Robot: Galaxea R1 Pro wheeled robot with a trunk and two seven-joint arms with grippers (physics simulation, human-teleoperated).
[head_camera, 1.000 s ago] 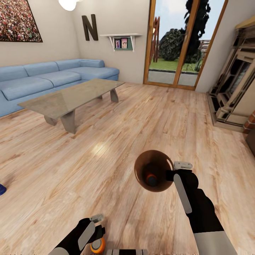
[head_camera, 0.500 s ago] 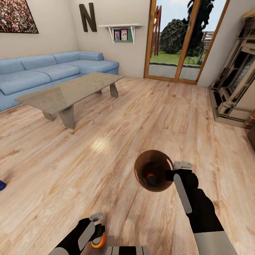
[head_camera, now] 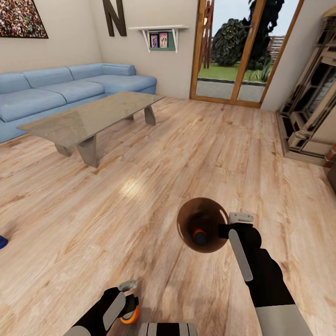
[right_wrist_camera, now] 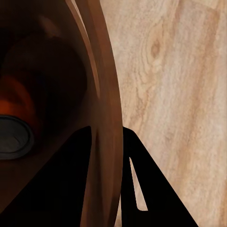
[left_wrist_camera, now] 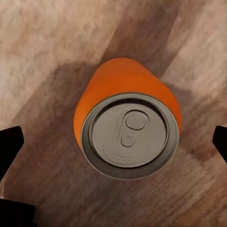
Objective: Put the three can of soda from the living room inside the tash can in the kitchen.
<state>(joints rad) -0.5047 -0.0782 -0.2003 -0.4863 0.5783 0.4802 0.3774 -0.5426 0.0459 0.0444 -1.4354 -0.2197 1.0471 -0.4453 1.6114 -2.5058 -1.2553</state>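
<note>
We are standing in the living room, on the wood floor (head_camera: 154, 154), and we are recording the following. Our right gripper (head_camera: 224, 224) is gripping the rim of the tash can (head_camera: 186, 219); its fingers (right_wrist_camera: 137, 189) are clenched on the wall, one inside and one outside. The bin is hanging in that grip above the floor, mouth up. Inside it we are seeing one can of soda (head_camera: 199, 235), orange with a silver top, lying at the bottom.

Our left gripper (head_camera: 127, 298) is sitting low near the front of the robot, with a second can of soda (left_wrist_camera: 127, 127) between its fingers (left_wrist_camera: 12, 146). In the left wrist view the dark tips are standing clear of the can on both sides, so the fingers are released around it. The can is upright, silver lid and pull tab facing the camera.

Further off, the glass coffee table (head_camera: 88, 121) is standing in front of the blue corner sofa (head_camera: 60, 88). The letter N (head_camera: 113, 16) and a crowd picture (head_camera: 21, 17) are hanging on the walls, and the fireplace (head_camera: 312, 112) is lining the right side.
</note>
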